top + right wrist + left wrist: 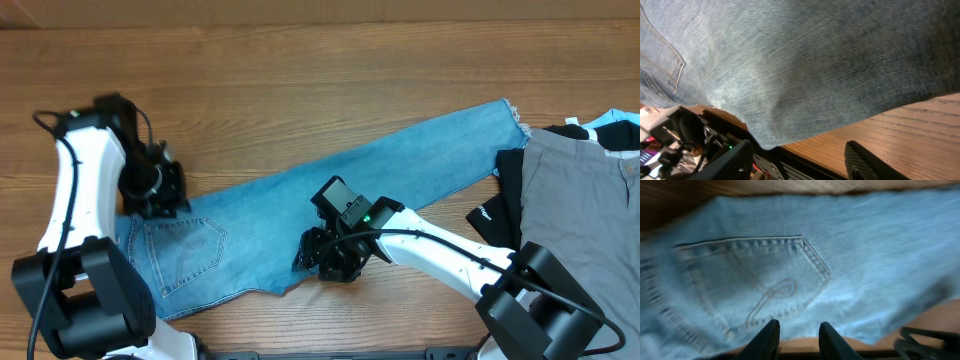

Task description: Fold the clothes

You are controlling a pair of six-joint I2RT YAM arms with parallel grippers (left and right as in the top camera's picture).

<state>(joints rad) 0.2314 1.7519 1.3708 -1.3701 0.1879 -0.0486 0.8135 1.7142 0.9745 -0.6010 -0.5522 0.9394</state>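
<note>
The light-blue jeans (330, 195) lie flat across the wooden table, waist at the left, frayed ankle hem at the upper right. A stitched back pocket shows near the waist (185, 250). My left gripper (160, 195) hovers over the waist edge; in the left wrist view (797, 332) its fingers are apart, with the pocket (770, 280) in front and nothing between them. My right gripper (335, 260) is over the jeans' lower edge; in the right wrist view (797, 160) its fingers are wide apart and empty, with denim (805, 60) just ahead.
A pile of other clothes lies at the right edge: a grey garment (580, 190), black fabric (505, 215) and a light-blue piece (620, 130). The table's front edge and a black frame (785, 167) are close to the right gripper.
</note>
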